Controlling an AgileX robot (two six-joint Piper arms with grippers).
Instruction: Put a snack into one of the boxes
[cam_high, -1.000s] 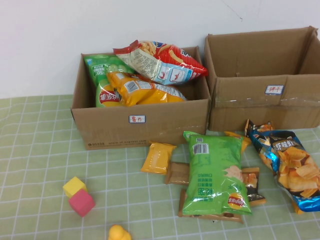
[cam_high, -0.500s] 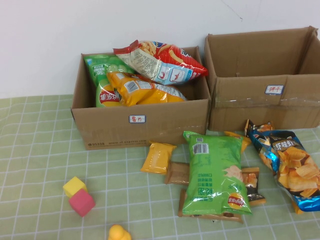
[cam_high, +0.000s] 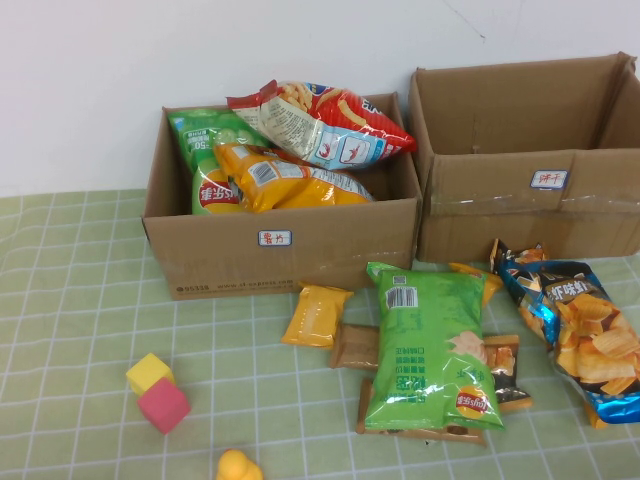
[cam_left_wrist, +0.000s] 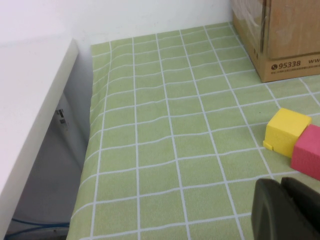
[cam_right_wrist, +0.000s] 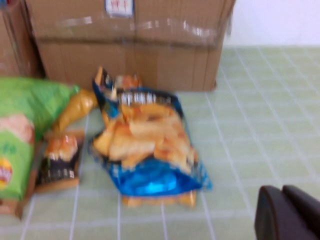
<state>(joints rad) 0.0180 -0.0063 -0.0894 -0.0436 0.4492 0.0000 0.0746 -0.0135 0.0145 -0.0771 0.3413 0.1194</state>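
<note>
Atop left box (cam_high: 280, 250) red snack (cam_high: 325, 125); only wrist views show left pincer (cam_left_wrist: 287, 210), right pincer (cam_right_wrist: 287, 212), both closed, empty.

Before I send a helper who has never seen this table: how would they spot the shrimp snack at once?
Find the left carton, with the untaped front. The snack lies on top of the bags in it, at its back right corner. It is the only red bag; the ones beside it are green and yellow.

left tool (cam_left_wrist: 287, 210) closed, high over table, right tool (cam_right_wrist: 285, 212) closed
</note>
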